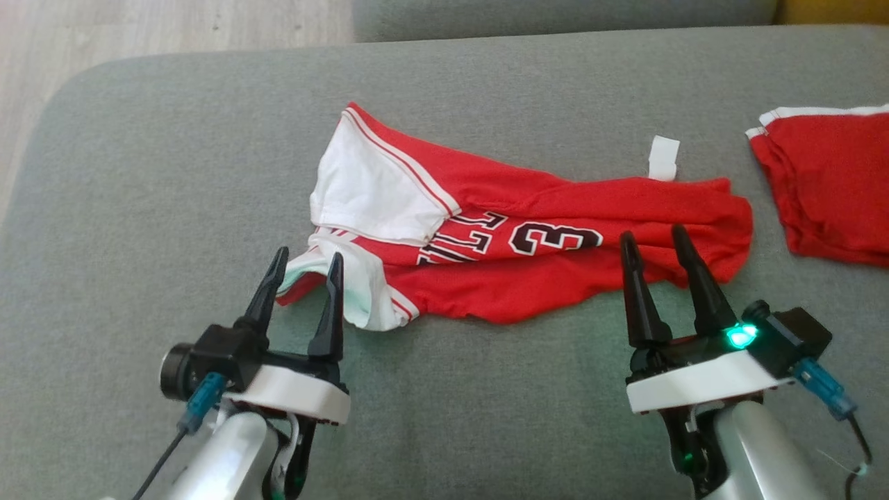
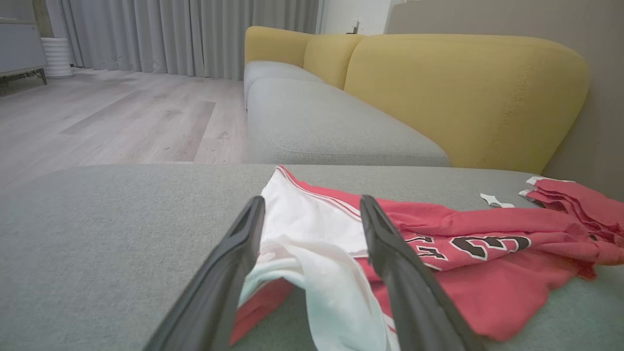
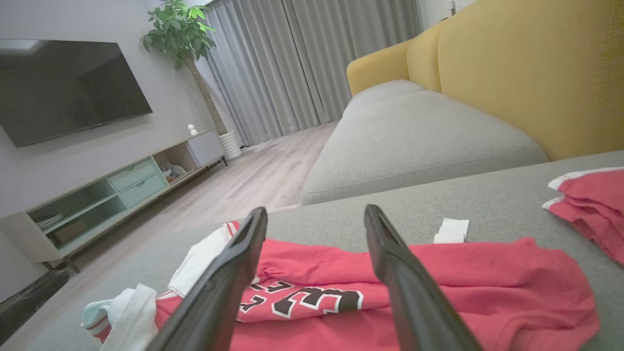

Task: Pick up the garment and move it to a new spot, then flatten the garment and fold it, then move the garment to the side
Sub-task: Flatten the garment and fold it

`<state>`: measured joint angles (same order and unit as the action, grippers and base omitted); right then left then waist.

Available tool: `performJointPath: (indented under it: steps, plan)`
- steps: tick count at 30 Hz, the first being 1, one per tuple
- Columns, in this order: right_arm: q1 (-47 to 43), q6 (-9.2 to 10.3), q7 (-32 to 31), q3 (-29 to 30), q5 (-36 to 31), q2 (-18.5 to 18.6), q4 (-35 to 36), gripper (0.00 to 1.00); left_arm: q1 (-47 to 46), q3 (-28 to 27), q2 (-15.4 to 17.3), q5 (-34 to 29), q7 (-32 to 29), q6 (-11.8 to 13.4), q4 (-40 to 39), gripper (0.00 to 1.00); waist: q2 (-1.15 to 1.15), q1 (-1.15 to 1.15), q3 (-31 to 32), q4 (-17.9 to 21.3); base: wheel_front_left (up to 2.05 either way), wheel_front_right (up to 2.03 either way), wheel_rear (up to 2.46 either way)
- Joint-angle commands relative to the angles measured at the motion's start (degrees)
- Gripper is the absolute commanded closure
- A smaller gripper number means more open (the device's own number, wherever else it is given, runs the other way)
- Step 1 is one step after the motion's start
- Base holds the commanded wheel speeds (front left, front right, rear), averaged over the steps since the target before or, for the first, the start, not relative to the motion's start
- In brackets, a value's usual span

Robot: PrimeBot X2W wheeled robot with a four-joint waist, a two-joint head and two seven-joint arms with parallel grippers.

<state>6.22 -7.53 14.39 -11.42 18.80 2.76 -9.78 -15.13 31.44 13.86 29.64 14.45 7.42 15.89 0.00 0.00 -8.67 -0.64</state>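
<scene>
Two pincers stand over a grey cushion (image 1: 173, 173), both spread wide and gripping nothing. The jersey (image 1: 486, 187), red with white trim and dark lettering with a "3", lies crumpled and stretched sideways across the middle of the cushion. Its white-panelled end is toward the left and its plain red end toward the right.

The left pincer (image 1: 309, 255) is at the jersey's near left corner. In the left wrist view its pincer (image 2: 312, 200) has the white trim lying between the two fingers, with the jersey (image 2: 487, 273) running off to the right. Whether the fingers touch the cloth cannot be told.

The right pincer (image 1: 652, 232) has its tips over the near edge of the red end, just right of the "3". In the right wrist view this pincer (image 3: 316, 209) frames the lettering on the jersey (image 3: 487, 282).

A small white slip (image 1: 663, 157) lies on the cushion just beyond the jersey's far edge. A second red garment (image 1: 826, 187) with white trim lies apart at the cushion's right edge. Wood floor (image 1: 139, 28) shows past the cushion's far left corner.
</scene>
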Motion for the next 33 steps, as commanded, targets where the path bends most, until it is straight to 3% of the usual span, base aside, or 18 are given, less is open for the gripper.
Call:
performJointPath:
  steps: [1,11,22,24,30,33]
  plan:
    - [1.2,0.04,0.6,-1.6,-0.2,0.1,1.7,0.0,-2.3,-2.9,0.4,-0.8,0.5,-0.6,-2.2,0.0,0.0,0.0,-0.3,0.7,0.0,0.0,0.0]
    - [1.9,0.04,0.6,-1.8,0.0,0.1,1.9,0.0,-6.3,-2.4,-1.0,-4.4,0.5,-3.1,-0.9,0.0,0.0,0.0,-1.6,4.0,0.0,0.0,0.0]
    - [3.3,0.04,0.6,-1.7,0.7,0.1,2.9,0.0,-19.2,6.1,-2.5,-11.8,-7.4,-6.6,8.0,0.0,0.0,0.0,-6.3,7.9,0.0,0.0,0.0]
    - [3.5,0.04,0.6,-1.6,0.9,0.1,3.1,0.0,-20.6,7.3,-2.2,-13.3,-9.6,-6.4,10.6,0.0,0.0,0.0,-7.1,8.4,0.0,0.0,0.0]
    - [3.9,0.04,0.6,-1.1,1.3,0.1,3.4,0.0,-23.2,7.1,-0.9,-16.1,-12.1,-1.7,16.6,0.0,0.0,0.0,-8.2,9.0,0.0,0.0,0.0]
    - [3.8,0.04,0.6,-1.0,1.3,0.1,3.4,0.0,-23.4,7.2,-0.5,-16.4,-13.0,-0.9,18.5,0.0,0.0,0.0,-8.1,9.0,0.0,0.0,0.0]
